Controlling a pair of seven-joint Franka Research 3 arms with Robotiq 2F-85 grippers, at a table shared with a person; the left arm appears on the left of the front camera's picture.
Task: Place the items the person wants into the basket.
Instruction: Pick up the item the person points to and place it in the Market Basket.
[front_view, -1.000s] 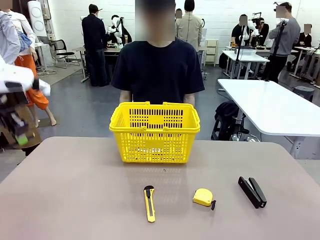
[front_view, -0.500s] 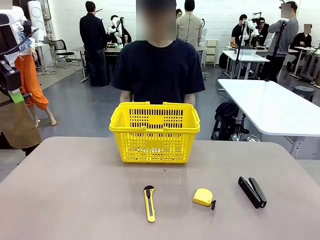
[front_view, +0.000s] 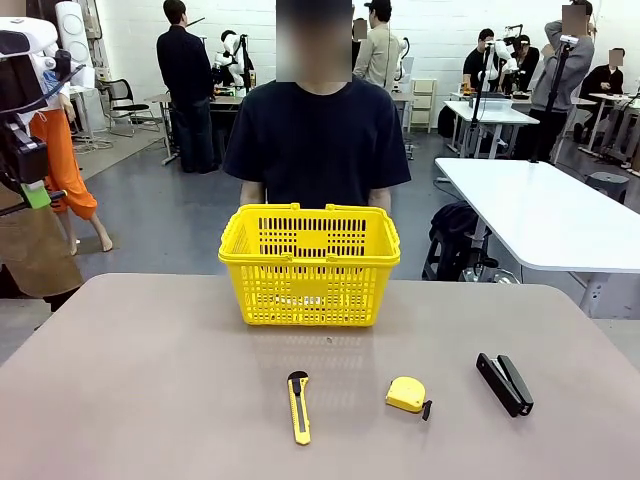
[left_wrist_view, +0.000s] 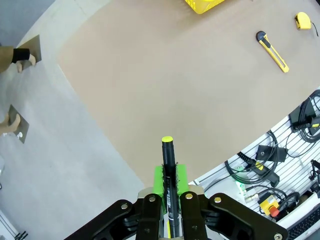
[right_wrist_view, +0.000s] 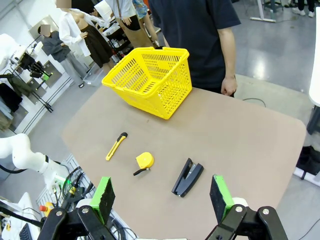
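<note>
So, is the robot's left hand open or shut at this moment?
Shut. In the left wrist view the left hand has its green pads pressed against both sides of the black pen, yellow tip pointing outward.

We see the left gripper as black, built of jointed links studded with round silver screws, with a pale metal plate between them and bright green pads on its fingers. In the front view the left arm has a smooth white rounded shell above a black wrist block, with a thin dark cable beside it. The right gripper has the same black links, silver screws and flat green pads.
</note>
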